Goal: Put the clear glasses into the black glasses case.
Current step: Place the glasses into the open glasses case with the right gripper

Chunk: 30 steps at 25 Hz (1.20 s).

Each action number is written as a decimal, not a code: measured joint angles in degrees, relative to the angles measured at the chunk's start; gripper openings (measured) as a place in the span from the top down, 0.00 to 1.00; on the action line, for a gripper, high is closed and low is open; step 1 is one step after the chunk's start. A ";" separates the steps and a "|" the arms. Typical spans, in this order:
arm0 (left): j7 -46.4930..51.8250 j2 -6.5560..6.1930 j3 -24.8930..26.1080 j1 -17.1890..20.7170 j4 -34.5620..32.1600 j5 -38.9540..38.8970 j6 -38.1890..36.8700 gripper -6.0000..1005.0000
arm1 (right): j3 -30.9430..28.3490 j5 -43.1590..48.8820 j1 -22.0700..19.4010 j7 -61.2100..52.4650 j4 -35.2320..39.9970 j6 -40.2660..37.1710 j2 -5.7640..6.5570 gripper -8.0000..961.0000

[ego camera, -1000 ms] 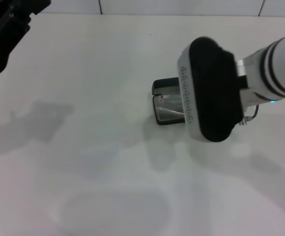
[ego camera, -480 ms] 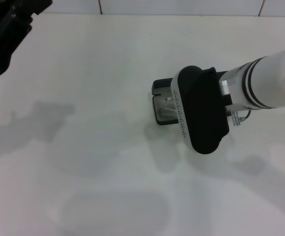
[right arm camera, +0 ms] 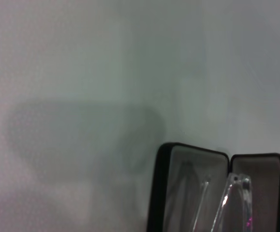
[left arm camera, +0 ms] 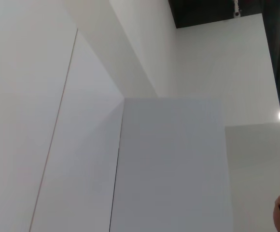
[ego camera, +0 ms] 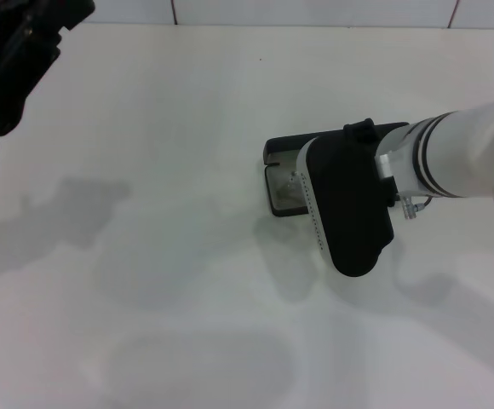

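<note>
Right gripper [ego camera: 349, 204] is hovering directly over the open black glasses case [ego camera: 283, 152] on the white table [ego camera: 162, 170]; cannot tell its grip. Clear glasses [right arm camera: 234, 203] are sitting in or just above the case. Left gripper [ego camera: 13, 55] is parking well away from the case.

No text, label, brand, number or sign can be read in any of the views. A row of small marks runs along the pale edge of the right arm's wrist housing [ego camera: 313, 209] in the head view, but it is too small to make out as letters.
</note>
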State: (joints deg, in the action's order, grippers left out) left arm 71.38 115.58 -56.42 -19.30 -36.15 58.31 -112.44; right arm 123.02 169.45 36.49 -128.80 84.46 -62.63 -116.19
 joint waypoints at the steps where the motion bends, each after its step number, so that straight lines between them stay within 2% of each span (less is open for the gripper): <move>1: -0.16 0.12 0.00 0.03 0.00 0.02 -0.01 0.94 | 0.18 0.20 0.03 0.00 -0.33 0.35 0.00 0.87; 30: -0.54 0.43 -0.17 0.23 0.00 0.04 -0.05 0.94 | 3.29 1.60 1.76 0.50 -7.05 8.98 0.00 0.87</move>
State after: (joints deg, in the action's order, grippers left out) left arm 70.84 116.01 -56.59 -19.07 -36.15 58.35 -112.49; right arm 126.31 171.05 38.25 -128.30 77.41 -53.65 -116.19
